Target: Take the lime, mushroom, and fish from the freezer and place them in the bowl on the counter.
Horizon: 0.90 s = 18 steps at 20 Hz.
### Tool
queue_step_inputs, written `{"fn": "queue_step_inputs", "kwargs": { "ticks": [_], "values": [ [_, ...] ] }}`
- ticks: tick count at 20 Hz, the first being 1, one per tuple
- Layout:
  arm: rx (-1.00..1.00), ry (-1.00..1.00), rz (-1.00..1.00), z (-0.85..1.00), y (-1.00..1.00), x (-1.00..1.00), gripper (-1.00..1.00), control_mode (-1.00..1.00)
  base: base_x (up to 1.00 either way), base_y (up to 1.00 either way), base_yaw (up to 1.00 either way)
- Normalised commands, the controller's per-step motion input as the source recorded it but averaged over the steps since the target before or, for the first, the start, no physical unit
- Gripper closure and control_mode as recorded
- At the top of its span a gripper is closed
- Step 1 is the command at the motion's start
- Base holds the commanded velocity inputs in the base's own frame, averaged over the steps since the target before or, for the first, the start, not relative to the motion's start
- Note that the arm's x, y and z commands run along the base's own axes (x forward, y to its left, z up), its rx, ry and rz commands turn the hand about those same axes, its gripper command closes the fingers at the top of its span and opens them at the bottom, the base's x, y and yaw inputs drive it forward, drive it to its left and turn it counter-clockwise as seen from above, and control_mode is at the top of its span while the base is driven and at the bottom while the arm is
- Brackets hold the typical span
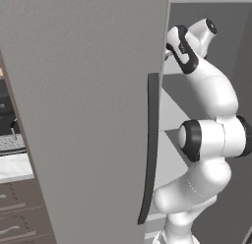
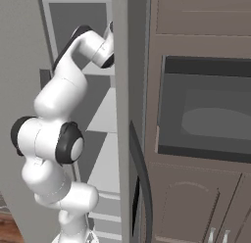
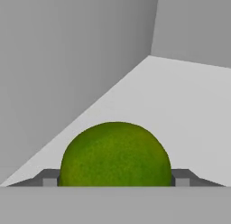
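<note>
Pale shelves inside the freezer (image 1: 88, 115) are being reached into by the arm. On one shelf (image 3: 180, 105), the lime (image 3: 115, 155) is being gripped between the two fingertips (image 3: 182, 177) of the hand (image 3: 115, 180), right in the middle.

The lime (image 3: 115, 154) is a round, mottled green fruit that sits on a pale shelf inside the freezer (image 1: 83, 115), close to the corner where the shelf meets the grey walls. The freezer is a tall grey appliance with its broad flat door swung open, a long dark vertical handle on the door's edge and pale shelves inside.
</note>
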Motion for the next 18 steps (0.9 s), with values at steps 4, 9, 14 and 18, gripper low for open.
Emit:
{"fn": "queue_step_inputs", "kwargs": {
  "ticks": [4,9,14,18],
  "values": [
    [-0.01,-0.01,-0.18,0.03,-0.22,-0.28,1.0,-1.0,0.0,0.0,0.0],
    [-0.02,0.0,-0.14,0.27,-0.28,-0.29,1.0,-1.0,0.0,0.0,0.0],
    [0.0,0.01,-0.12,0.27,-0.25,-0.25,1.0,-1.0,0.0,0.0,0.0],
    [-0.01,0.01,-0.14,0.12,-0.04,-0.44,1.0,-1.0,0.0,0.0,0.0]
  ]
}}
